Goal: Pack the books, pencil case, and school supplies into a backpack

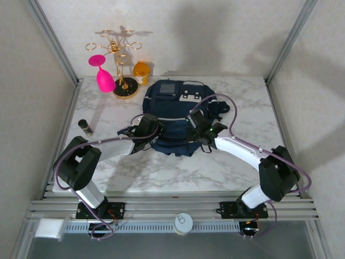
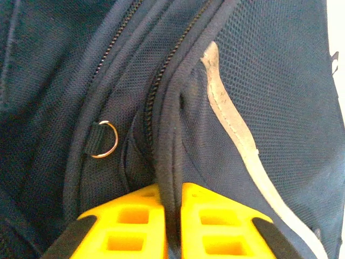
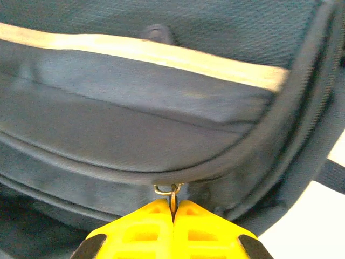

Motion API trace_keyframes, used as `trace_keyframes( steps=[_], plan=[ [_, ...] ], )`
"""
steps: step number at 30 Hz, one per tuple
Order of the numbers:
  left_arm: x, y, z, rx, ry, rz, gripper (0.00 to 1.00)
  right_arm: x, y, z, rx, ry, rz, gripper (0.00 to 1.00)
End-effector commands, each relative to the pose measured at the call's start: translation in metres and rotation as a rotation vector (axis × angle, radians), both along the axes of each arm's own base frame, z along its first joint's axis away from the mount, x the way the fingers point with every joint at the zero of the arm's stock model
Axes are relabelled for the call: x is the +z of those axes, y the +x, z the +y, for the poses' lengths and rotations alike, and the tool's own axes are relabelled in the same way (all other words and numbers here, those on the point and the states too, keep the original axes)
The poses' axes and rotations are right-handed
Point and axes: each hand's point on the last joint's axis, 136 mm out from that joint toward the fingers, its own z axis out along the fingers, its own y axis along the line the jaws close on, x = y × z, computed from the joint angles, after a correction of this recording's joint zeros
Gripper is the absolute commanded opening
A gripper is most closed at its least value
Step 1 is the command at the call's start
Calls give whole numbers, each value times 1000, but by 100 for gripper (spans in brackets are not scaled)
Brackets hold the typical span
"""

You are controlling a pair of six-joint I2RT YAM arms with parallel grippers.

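Navy backpack (image 1: pixel 178 108), one; left tool (image 2: pixel 172 197) tight around its piping (image 2: pixel 168 129); right tool (image 3: pixel 173 205) tight around one zip pull (image 3: pixel 172 191)

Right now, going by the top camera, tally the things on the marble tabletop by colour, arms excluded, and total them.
Navy: 1, the backpack
Pink: 1, the glass
Orange: 1, the cup
Gold: 1, the rack
Black: 1, the small cylinder
Total: 5

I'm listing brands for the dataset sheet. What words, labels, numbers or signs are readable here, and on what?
No text can be read.
White patches on the backpack: too small to read.
Black cylinder: any label too small to tell.
Wrist views: no lettering on the backpack fabric.
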Motion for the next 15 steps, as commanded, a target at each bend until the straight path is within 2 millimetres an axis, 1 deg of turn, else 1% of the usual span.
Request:
trace_keyframes(
  steps=[1,3,7,10,13,15],
  plan=[
    [0,11,35,61,140,-12,0,21,16,-40,-78,-72,-58,0],
    [3,14,39,19,158,-23,0,24,21,-43,-53,-97,-92,0],
    [0,16,55,-33,216,-2,0,24,36,-65,-111,-143,-110,0],
    [5,16,61,-71,247,-15,0,27,50,-75,-151,-128,-121,0],
    [8,15,56,-131,275,-21,0,33,66,-78,-172,-118,-136,0],
    [9,14,49,-174,279,-28,0,40,77,-73,-157,-103,-163,0]
  ],
)
